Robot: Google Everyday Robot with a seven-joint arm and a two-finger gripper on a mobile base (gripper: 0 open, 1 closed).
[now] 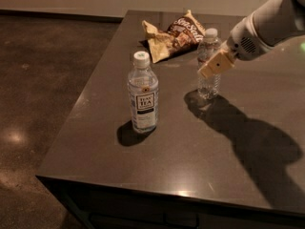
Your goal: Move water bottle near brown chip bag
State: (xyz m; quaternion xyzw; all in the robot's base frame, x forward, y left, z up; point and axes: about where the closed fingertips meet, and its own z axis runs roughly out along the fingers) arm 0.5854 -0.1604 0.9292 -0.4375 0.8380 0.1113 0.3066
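Observation:
The water bottle (208,86) stands upright on the dark table (190,151), slim and clear with a white cap. The brown chip bag (177,33) lies wrinkled just behind it to the left, a short gap away. My gripper (214,65) reaches in from the upper right on a white arm. Its tan tip lies across the bottle's middle and covers the label band.
A wider clear bottle with a white-and-black TEA label (143,97) stands to the front left of the water bottle. The table's left edge (81,104) and front edge (157,190) drop to a dark floor. The arm's shadow falls on the table at the right.

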